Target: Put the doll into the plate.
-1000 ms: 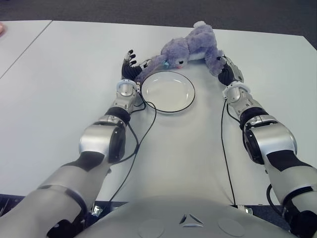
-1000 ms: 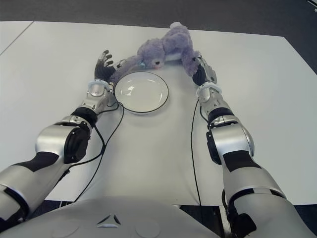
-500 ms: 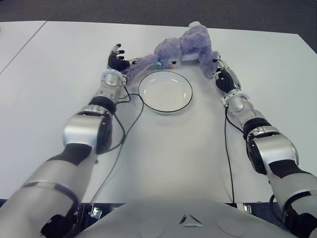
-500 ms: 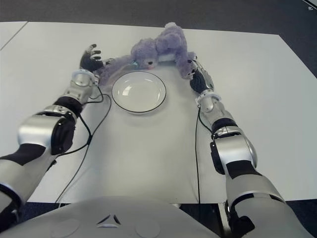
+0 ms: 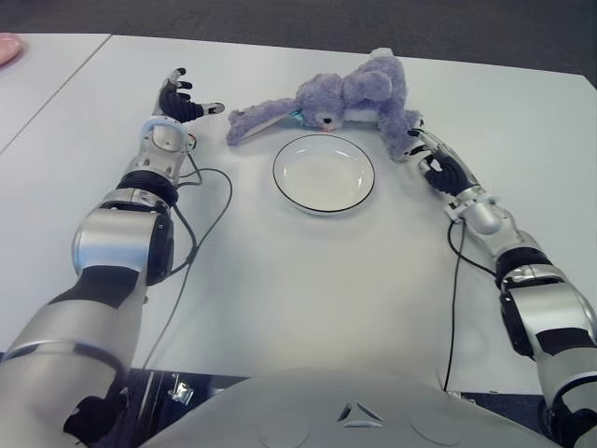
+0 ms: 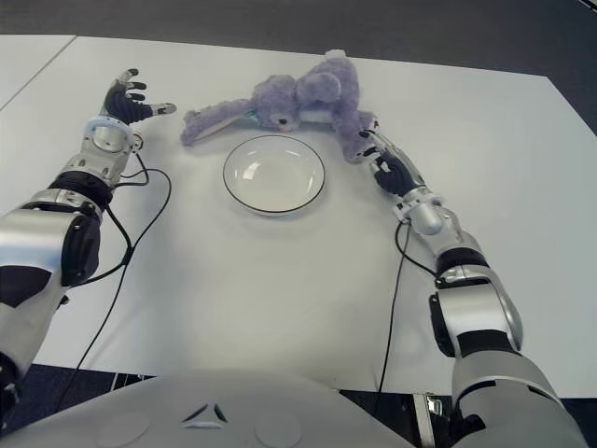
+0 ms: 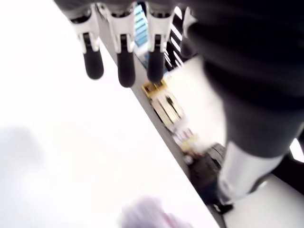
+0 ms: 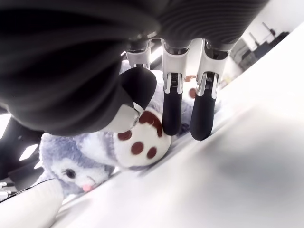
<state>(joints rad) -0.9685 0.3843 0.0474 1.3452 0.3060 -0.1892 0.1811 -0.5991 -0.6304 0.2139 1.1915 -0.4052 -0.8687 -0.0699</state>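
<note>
A broad white table [image 5: 308, 280] spreads before the robot, a second white table [image 5: 37, 84] butting against it on the robot's left. On the main table a purple plush doll [image 5: 350, 93] lies sprawled on its front along the far side of a white plate [image 5: 324, 175], one long ear stretched toward the robot's left and a leg hanging toward the right; the doll is on the bare tabletop, not in the plate, though its head sits just beside the far rim. The plate, thinly rimmed in black, holds nothing. The right hand [image 5: 437, 166] reaches in from the robot's right, its fingertips [image 8: 171, 114] extended at the doll's paw, whose cream sole with brown pads shows in the right wrist view; the thumb only overlaps the sole in that view and the fingers stand straight in front of it, but whether they pinch the paw cannot be told. The left hand [image 5: 173, 98] is raised well apart from the doll on the robot's left, fingers [image 7: 124, 66] spread and holding nothing. Black cables [image 5: 210, 215] trail across the table from both wrists.
</note>
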